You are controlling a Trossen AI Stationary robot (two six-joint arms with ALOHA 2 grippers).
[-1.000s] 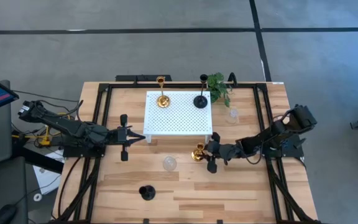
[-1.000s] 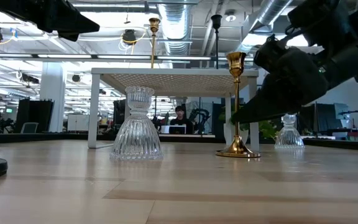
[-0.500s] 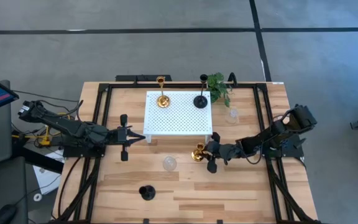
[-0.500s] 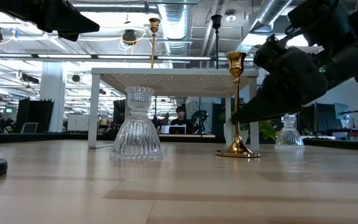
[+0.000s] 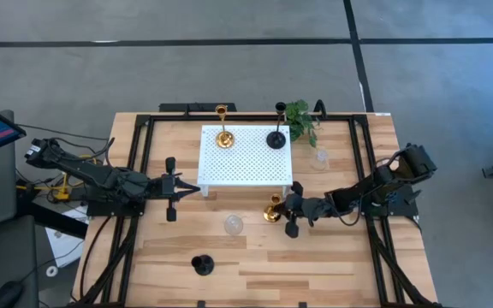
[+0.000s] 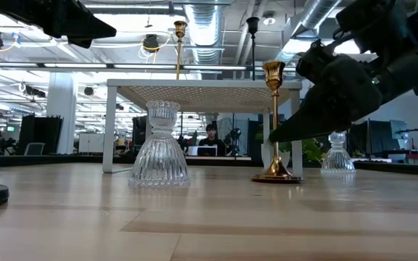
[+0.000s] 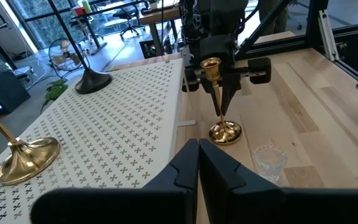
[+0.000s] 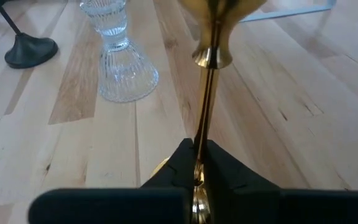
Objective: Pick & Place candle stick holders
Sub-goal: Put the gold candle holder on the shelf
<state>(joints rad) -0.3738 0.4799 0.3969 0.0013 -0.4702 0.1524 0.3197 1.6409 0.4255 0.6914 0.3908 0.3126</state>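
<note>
A tall gold candle stick holder [image 5: 272,210] stands on the table just in front of the white perforated stand [image 5: 245,167]. My right gripper [image 5: 283,208] is shut on it. A second gold holder [image 5: 222,137] and a tall black one [image 5: 276,137] stand on the stand by their round bases. A clear glass holder [image 5: 233,225] and a tall black one [image 5: 201,264] rest on the table nearer the front. Another clear one [image 5: 319,158] sits right of the stand. My left gripper [image 5: 197,187] hovers shut at the stand's left front corner, holding nothing. My right gripper pinches the gold holder's thin stem [image 8: 201,127] between its two fingers [image 8: 180,163], on the stem's lower half. The fingers come from the table's right, slanting down, and lie across the stem. The holder stands upright with its round base [image 6: 276,176] on the table.
A small green plant [image 5: 299,120] stands at the stand's far right corner. Black frame rails [image 5: 140,162] run along the table's left and right sides. Open wood lies along the front right of the table.
My right gripper has shut on the gold holder's stem without otherwise moving. The holder has been nudged slightly toward the table's left and still stands on its base.
</note>
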